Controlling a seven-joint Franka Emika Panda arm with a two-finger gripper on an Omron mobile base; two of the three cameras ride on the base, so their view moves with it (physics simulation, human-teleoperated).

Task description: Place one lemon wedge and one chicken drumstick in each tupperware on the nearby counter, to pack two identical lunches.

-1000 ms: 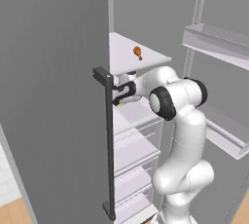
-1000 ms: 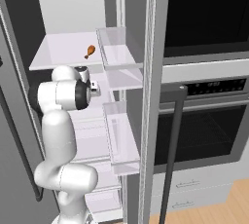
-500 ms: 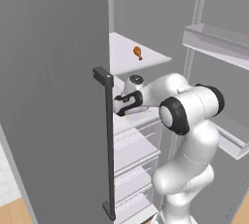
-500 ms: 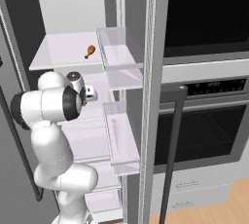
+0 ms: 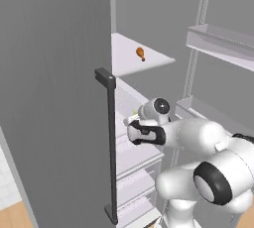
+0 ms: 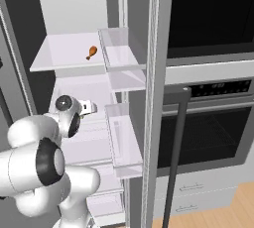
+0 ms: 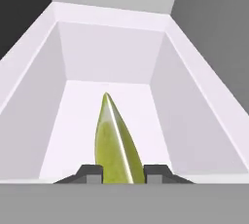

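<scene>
Inside the open fridge, mid-pick:
Gripper [image 7: 118,175]: closed on a lemon wedge [image 7: 115,146], finger tips [image 7: 90,173] pressed to either flank of the fruit at its near, broad end.
Lemon wedge: yellow-green crescent, pointed tip aimed at the far wall of a pale fridge drawer [image 7: 194,111], glossy ridge running along its top; only a speck of yellow visible beside the hand in the left base view.
Wrist [image 5: 145,134]: drawing back out of the middle shelves, just right of the dark door handle [image 5: 111,147].
Chicken drumstick [image 5: 141,53]: lying alone on the upper shelf [image 5: 154,63], well above and beyond the hand; same piece seen at [image 6: 92,52], near the clear door bin [image 6: 121,48].
Handling, judged: wedge likely light and fairly firm at the rind, wet and slippery on the cut faces; tapered ends apt to squirt out of a pinch. Best hold across the thick middle, rind against one pad, though the grip now is at the broad end.
Risk, judged: rotation in the grip on the swing out, or a knock against the drawer wall.
Step in hand, judged: first lemon wedge gripped but still inside the fridge, drumstick untouched, packing not yet begun.
</scene>
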